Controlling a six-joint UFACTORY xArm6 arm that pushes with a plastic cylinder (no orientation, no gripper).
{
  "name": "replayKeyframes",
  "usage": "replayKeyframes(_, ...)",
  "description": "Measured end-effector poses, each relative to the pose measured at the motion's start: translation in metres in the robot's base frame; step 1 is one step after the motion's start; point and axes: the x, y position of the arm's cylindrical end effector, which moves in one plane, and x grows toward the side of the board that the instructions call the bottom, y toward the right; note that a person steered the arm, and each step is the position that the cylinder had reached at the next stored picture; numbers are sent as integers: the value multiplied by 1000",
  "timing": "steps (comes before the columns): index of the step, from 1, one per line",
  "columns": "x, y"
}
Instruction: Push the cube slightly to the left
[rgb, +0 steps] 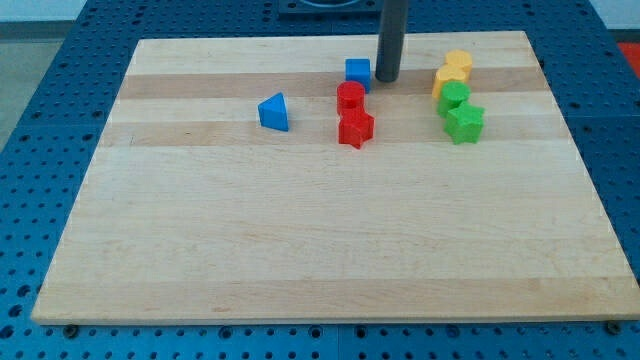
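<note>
A blue cube (358, 71) sits on the wooden board near the view's top, centre. My tip (386, 78) stands just to the cube's right, close to it, with a thin gap or touching; I cannot tell which. The dark rod rises from there out of the view's top. A red cylinder (350, 97) lies just below the cube, and a red star-shaped block (355, 128) lies below that.
A blue triangular block (273, 112) lies to the left of the red blocks. At the right stand two yellow blocks (453, 73), a green cylinder (455, 96) and a green star block (464, 122). The wooden board (300, 240) rests on a blue perforated table.
</note>
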Motion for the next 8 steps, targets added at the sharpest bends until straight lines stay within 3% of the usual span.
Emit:
replayKeyframes(1, 0, -37)
replayKeyframes(5, 0, -76)
replayKeyframes(6, 0, -58)
replayKeyframes(8, 0, 59)
